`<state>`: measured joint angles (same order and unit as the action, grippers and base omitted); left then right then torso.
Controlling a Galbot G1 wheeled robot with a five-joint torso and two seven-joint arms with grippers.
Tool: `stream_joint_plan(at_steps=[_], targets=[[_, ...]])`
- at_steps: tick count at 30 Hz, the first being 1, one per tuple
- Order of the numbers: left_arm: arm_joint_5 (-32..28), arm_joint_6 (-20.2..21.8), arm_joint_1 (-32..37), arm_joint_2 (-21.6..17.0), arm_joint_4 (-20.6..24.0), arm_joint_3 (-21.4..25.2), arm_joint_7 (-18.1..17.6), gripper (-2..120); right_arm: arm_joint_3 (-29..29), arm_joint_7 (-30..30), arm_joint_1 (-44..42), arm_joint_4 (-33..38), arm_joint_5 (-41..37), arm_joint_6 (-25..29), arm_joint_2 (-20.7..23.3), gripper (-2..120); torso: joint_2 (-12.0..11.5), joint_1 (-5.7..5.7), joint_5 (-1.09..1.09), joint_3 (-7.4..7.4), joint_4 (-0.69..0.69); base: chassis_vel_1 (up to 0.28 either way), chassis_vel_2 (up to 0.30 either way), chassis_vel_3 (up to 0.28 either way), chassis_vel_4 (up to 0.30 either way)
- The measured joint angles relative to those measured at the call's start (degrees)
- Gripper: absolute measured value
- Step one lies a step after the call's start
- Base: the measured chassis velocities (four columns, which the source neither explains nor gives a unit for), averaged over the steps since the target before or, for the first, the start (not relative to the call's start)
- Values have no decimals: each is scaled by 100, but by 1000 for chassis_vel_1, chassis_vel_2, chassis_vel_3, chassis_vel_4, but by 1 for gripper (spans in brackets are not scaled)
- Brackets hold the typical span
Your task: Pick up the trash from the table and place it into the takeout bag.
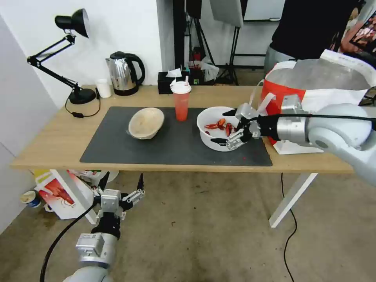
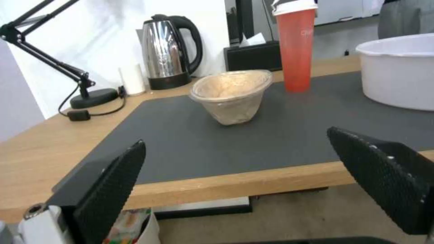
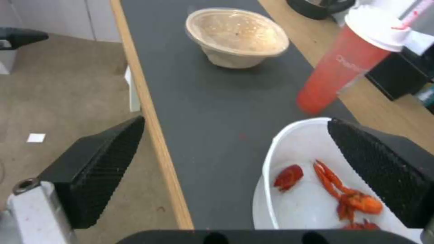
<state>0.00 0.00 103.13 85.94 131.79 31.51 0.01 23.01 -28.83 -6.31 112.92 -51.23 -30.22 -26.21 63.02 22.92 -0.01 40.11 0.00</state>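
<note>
Crayfish shells lie in the white plastic bowl (image 1: pixel 217 127), which sits on the dark mat (image 1: pixel 172 152) right of centre in the head view. The right gripper (image 1: pixel 234 127) hangs at the bowl's right-hand rim with its jaws spread wide; in the right wrist view one finger (image 3: pixel 384 173) stands over the bowl's inside and the other (image 3: pixel 97 166) is off the near edge of the table (image 1: pixel 51 145), so nothing is clamped yet. The bowl looks thin-walled and light, likely to flex if squeezed hard, and its load of shells could spill if it tips; a pinch across the rim wall, kept level, seems the sensible hold. The red drink cup (image 1: pixel 181 102) stands upright just left of the bowl, and the beige bowl (image 1: pixel 146 122) rests tilted further left on the mat. The takeout bag (image 1: pixel 313 90) stands open at the right end of the table, near the white bowl. The left gripper (image 1: pixel 121 186) waits low in the lower left of the head view, below the table edge, jaws open and empty.
</note>
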Motion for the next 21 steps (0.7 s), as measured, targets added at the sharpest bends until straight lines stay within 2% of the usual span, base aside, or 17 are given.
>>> stream_joint_plan(at_steps=[10, 21], targets=[[0, 0, 0, 0, 0, 0, 0, 100, 826, -319, 879, -343, 61, -253, -179, 100, 0, 0, 1, 0, 0, 0, 0, 0, 0], [0, 0, 0, 0, 0, 0, 0, 100, 1281, -314, 1280, -441, 71, -480, -184, 100, 1, 0, 1, 0, 0, 0, 0, 0, 0]])
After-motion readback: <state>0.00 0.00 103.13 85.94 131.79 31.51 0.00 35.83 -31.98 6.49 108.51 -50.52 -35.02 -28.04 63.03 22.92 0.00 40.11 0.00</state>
